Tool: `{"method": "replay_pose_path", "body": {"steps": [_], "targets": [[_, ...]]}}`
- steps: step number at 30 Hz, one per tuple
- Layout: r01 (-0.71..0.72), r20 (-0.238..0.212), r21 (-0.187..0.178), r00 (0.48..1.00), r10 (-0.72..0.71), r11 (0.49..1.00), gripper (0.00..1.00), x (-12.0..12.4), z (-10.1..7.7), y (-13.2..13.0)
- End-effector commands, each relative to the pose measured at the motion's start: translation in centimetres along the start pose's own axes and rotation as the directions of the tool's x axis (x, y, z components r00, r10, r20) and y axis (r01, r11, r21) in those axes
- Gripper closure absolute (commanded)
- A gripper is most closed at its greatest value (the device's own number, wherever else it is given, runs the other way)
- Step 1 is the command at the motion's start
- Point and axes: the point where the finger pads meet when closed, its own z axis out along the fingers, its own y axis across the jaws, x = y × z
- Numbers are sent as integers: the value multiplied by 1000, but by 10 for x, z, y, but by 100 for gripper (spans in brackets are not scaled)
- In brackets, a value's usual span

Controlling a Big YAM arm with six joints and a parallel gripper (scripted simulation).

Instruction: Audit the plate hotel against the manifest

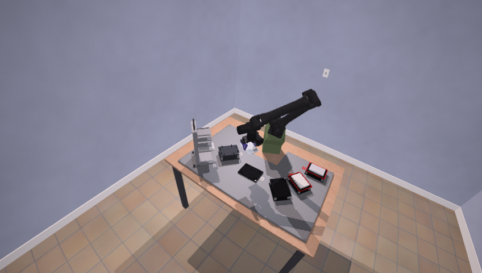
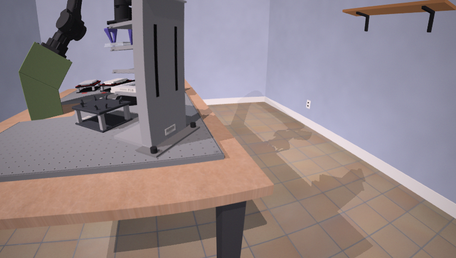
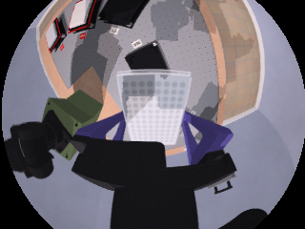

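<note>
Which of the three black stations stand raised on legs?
The black station beside the plate hotel, pins on top, and the black nest; the flat pad sits low.

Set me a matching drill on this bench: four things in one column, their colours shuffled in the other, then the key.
Things:
1. arm's pedestal
2. fingers of the end effector
3. plate held in the end effector
4. wall shelf

Colours:
A. purple
B. brown wood
C. green
D. pale and see-through

Pairs: 1-C, 2-A, 3-D, 4-B
</note>
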Motion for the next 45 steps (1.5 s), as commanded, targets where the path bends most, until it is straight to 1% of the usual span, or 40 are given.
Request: {"method": "replay_pose_path", "body": {"steps": [1,8,9,10,12,13,14,17,18,27,29,30,31,44,45], "targets": [[112,3,7,994,-112,994,14,-14,-4,5],[274,2,12,962,-274,962,14,-34,-4,16],[299,0,16,954,-299,954,14,-36,-6,15],[328,-5,30,945,-328,944,14,-39,-10,9],[328,-5,30,945,-328,944,14,-39,-10,9],[325,-12,25,946,-325,945,14,-31,-9,6],[345,-11,21,939,-345,938,14,-31,-8,6],[414,-13,24,910,-414,910,14,-32,-9,6],[429,2,6,903,-429,903,14,-33,4,15],[409,3,6,913,-409,913,14,-33,28,15],[409,3,6,913,-409,913,14,-33,28,15],[418,-4,24,909,-418,908,14,-37,25,5],[409,3,6,913,-409,913,14,-33,33,15],[408,3,5,913,-408,913,14,-34,68,15],[408,3,5,913,-408,913,14,-34,68,15]]}}
